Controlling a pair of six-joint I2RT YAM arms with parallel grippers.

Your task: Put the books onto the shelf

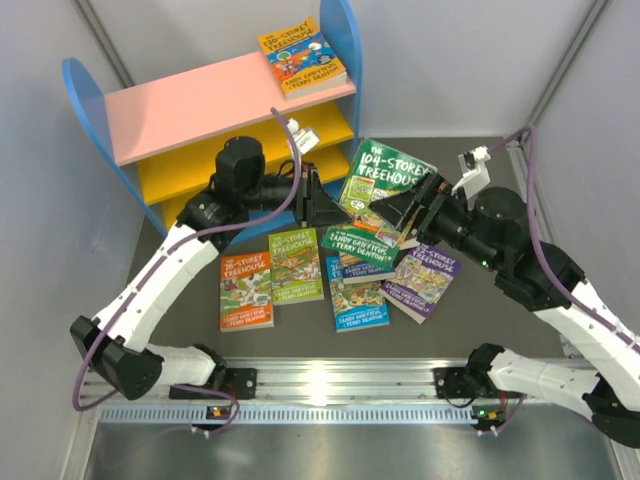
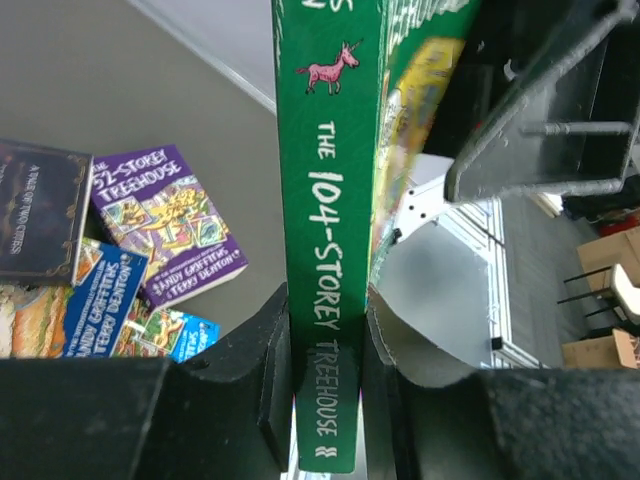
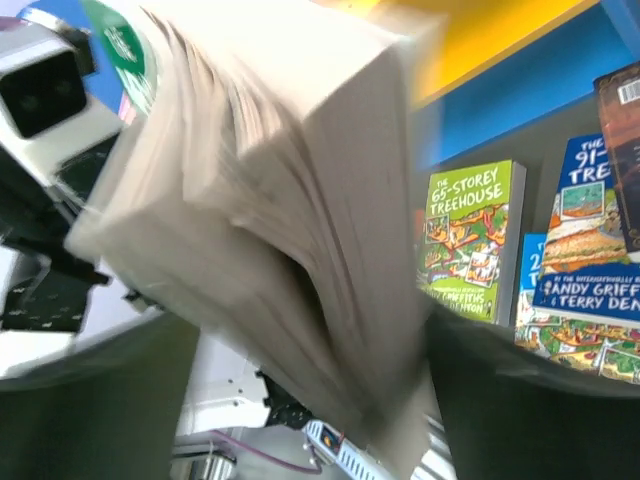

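Observation:
The green "104-Storey Treehouse" book hangs tilted above the table in front of the shelf. My left gripper is shut on its spine, with both fingers against it in the left wrist view. My right gripper is at the opposite side. Its fingers stand open around the blurred page edge, with a gap showing on the left side. One orange-and-blue book lies on the pink top board.
Several books lie flat on the dark table below: orange, light green, blue, purple and a dark one. The yellow lower boards are behind the left arm. Grey walls close in both sides.

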